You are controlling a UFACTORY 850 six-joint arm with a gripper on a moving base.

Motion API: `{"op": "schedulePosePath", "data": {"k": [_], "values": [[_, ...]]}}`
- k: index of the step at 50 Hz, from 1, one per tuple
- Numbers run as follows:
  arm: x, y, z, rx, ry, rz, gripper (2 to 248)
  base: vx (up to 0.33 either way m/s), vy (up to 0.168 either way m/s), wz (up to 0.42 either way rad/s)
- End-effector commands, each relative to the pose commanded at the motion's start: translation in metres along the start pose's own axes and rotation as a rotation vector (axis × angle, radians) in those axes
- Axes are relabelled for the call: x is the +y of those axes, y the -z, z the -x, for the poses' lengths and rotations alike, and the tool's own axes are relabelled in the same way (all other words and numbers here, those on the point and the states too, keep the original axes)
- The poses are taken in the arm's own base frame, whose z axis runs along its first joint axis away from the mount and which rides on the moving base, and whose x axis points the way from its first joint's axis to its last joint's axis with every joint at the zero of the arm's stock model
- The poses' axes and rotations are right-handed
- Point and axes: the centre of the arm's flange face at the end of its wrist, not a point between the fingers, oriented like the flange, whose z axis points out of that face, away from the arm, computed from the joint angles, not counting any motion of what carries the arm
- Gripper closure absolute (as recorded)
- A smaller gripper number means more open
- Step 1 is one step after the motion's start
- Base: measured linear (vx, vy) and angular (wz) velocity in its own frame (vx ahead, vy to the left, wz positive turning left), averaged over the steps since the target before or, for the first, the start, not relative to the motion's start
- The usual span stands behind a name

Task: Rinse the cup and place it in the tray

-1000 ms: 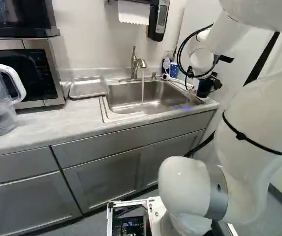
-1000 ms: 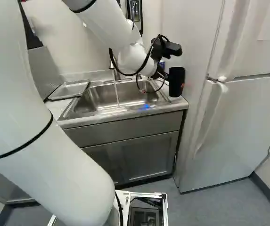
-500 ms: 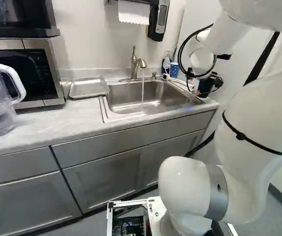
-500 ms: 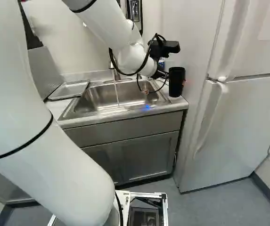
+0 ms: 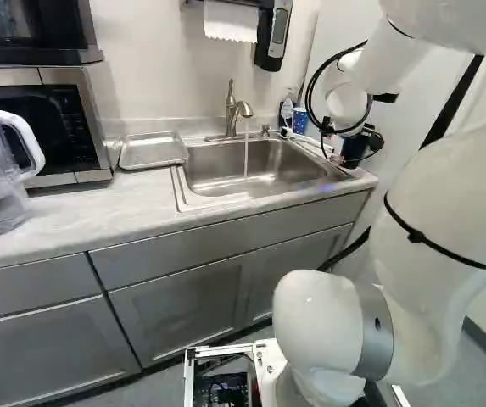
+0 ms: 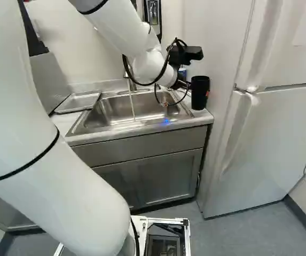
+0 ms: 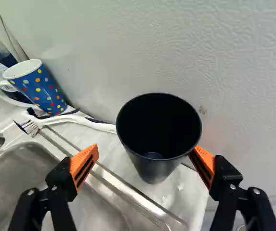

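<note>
In the right base view my gripper (image 6: 185, 84) is at the left side of the black cup (image 6: 200, 93), which stands upright on the counter at the sink's right corner. In the wrist view the gripper (image 7: 145, 151) is open. The cup (image 7: 154, 166) is ahead of and between its fingers, its mouth up and empty. One orange pad (image 7: 204, 163) meets or overlaps the cup's rim; the other (image 7: 84, 166) stands apart from it. A metal tray (image 5: 153, 151) lies left of the sink (image 5: 247, 174). Water runs from the faucet (image 5: 232, 110).
A dotted blue mug (image 7: 40, 90) and a white-handled brush (image 7: 75, 119) are behind the sink corner, beside the cup. The refrigerator (image 6: 270, 138) rises close to the cup's right. A pitcher (image 5: 1, 170) and a microwave (image 5: 47, 127) stand left of the tray.
My wrist and gripper have shifted and turned slightly beside the cup, the wrist camera moving a little left in the right base view. Cup, tray and base have not visibly moved.
</note>
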Motion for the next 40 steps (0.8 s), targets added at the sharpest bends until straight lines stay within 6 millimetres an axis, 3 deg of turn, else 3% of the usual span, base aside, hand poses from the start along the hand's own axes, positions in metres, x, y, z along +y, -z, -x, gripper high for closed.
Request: {"op": "schedulePosePath", "data": {"k": [40], "values": [[0.0015,0.0,-0.0012,0.013,0.0,0.016,3,0.0,0.0,0.0]]}}
